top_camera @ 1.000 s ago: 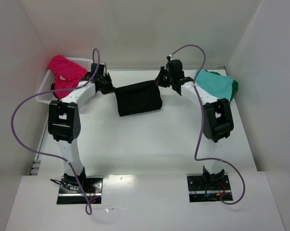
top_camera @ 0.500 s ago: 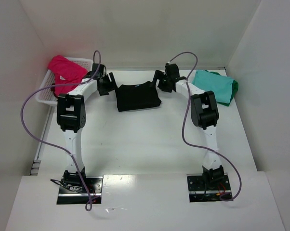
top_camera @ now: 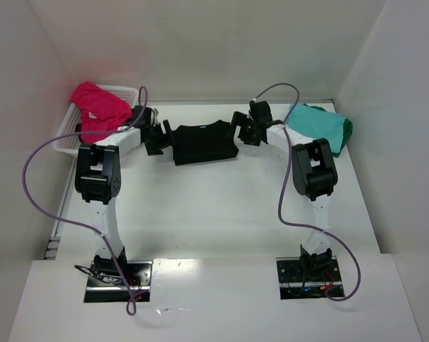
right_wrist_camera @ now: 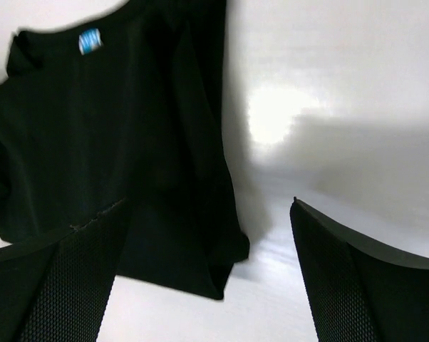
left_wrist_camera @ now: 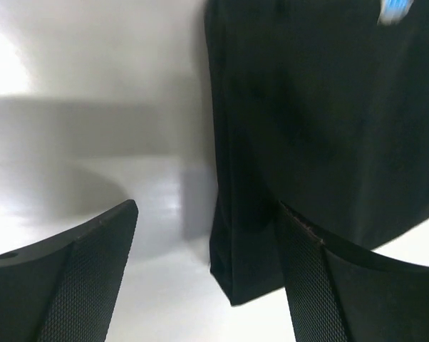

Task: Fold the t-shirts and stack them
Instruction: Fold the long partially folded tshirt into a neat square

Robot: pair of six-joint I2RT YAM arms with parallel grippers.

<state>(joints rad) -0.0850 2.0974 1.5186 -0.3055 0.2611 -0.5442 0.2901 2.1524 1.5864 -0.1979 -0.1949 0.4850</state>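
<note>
black t-shirt (top_camera: 204,144) noted lying flat on the table (top_camera: 214,206) between left gripper (top_camera: 159,137) and right gripper (top_camera: 240,129), both held spread apart astride its side edges, nothing clamped.

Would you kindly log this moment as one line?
left gripper: open | right gripper: open | black t-shirt: folded, flat on table, between grippers

A black t-shirt (top_camera: 203,144) is laid flat on the tabletop (top_camera: 214,206), flanked at its side edges by the left claw (top_camera: 162,138) and the right claw (top_camera: 238,130). A pink t-shirt (top_camera: 98,107) is heaped in a white basket (top_camera: 66,140); a teal t-shirt (top_camera: 316,125) is piled far right.
</note>
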